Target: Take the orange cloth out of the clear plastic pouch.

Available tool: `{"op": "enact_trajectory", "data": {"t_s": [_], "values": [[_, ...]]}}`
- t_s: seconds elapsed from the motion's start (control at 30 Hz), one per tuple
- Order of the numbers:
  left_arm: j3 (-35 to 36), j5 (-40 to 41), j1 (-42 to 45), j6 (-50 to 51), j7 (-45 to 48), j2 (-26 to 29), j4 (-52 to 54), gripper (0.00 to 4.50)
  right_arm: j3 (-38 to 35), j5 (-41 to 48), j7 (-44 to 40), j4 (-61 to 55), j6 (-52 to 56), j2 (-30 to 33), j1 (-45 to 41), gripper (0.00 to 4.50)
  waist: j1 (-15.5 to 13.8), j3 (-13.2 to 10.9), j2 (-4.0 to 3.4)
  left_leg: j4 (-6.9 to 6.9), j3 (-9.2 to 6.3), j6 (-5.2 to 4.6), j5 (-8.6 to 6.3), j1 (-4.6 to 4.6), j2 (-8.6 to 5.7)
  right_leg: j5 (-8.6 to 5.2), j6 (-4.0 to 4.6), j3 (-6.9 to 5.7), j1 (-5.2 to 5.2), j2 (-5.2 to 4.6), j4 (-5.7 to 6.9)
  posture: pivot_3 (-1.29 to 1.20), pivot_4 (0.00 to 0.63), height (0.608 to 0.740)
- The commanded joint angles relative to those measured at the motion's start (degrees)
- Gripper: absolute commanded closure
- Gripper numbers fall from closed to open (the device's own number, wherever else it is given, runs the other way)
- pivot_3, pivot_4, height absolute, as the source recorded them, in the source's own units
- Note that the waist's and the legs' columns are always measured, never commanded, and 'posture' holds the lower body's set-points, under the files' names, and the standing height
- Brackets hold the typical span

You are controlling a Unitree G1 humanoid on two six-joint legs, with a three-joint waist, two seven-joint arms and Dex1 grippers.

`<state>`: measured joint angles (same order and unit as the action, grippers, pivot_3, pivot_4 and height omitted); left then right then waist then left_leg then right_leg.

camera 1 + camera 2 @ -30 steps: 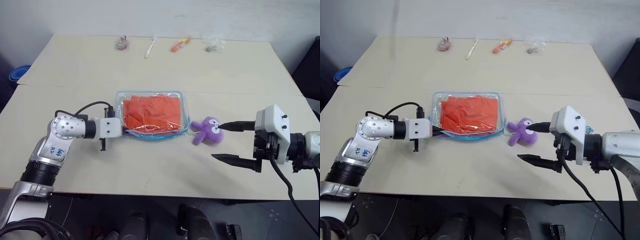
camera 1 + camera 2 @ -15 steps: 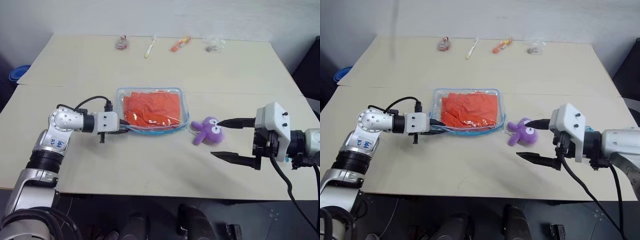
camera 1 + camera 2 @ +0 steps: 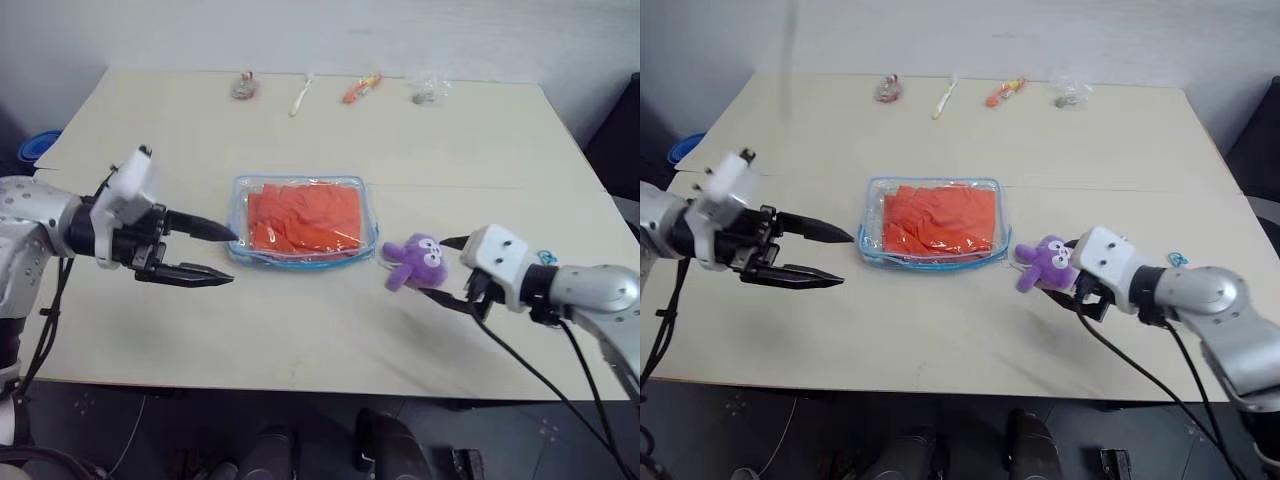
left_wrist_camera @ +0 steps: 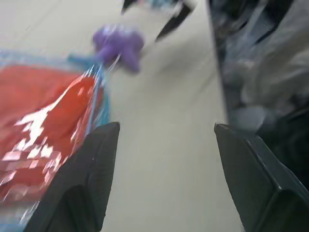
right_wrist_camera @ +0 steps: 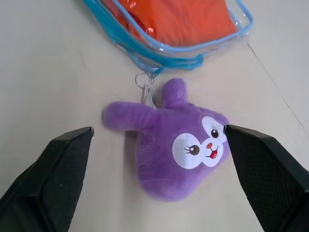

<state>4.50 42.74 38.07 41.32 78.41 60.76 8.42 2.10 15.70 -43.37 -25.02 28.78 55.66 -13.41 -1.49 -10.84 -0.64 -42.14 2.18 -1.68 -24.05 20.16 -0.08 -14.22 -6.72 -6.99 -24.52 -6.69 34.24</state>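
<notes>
Orange cloth [image 3: 303, 217] lying inside clear pouch [image 3: 372, 228], mid table. Soft, light, probably slippery under plastic; best pinched at a fold. Left gripper [image 3: 208, 252] open just left; right gripper [image 5: 154, 183] open around purple toy [image 3: 417, 263].

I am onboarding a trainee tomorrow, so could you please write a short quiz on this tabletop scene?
1. True or false: the orange cloth lies inside the clear plastic pouch.
2. Which toy sits between the open fingers of the right end effector?
A) a purple plush toy
B) a green ball
C) a yellow duck
3. Fill in: the left end effector is ____ and holds nothing.

Key
1. True.
2. A: the purple plush toy lies on the table beside the pouch's ring end.
3. Open; it hovers off the pouch's other short side.
</notes>
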Motion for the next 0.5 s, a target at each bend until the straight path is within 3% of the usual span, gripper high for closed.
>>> {"op": "enact_trajectory", "data": {"t_s": [0.03,0.23,0.37,0.5], "values": [[1.5,5.1,3.4,6.1,-3.3,-1.7,3.2,1.18,4.0,-7.7,2.1,3.9,-5.6,-1.9,-2.2,0.00,0.2,0.0,0.00,-0.01,0.00,0.00,0.00,-0.02,-0.06,0.00,0.00,0.03,0.01,0.01,0.01,0.00,0.150,0.740],[0.0,3.1,4.4,4.6,-4.2,-3.3,5.5,1.18,9.1,-16.5,3.5,12.1,-10.5,-4.9,-5.5,0.00,1.2,0.0,-0.01,0.11,0.07,0.04,0.01,-0.04,-0.11,-0.01,0.02,0.13,-0.13,0.13,0.04,0.00,0.150,0.740],[-0.3,2.1,3.9,3.7,-4.7,-3.8,5.9,1.16,9.1,-17.6,2.7,14.8,-13.2,-6.7,-5.2,0.91,1.6,0.0,0.00,0.12,0.07,0.04,0.02,-0.04,-0.10,-0.01,0.02,0.12,-0.11,0.11,0.01,0.00,0.150,0.740],[-0.3,1.2,3.2,2.9,-5.2,-3.9,5.9,1.16,8.2,-17.6,1.8,14.4,-13.7,-7.7,-4.7,2.33,1.6,0.0,-0.01,0.12,0.04,0.05,0.02,-0.05,-0.08,-0.01,0.02,0.14,-0.11,0.12,0.02,0.00,0.150,0.740]]}}
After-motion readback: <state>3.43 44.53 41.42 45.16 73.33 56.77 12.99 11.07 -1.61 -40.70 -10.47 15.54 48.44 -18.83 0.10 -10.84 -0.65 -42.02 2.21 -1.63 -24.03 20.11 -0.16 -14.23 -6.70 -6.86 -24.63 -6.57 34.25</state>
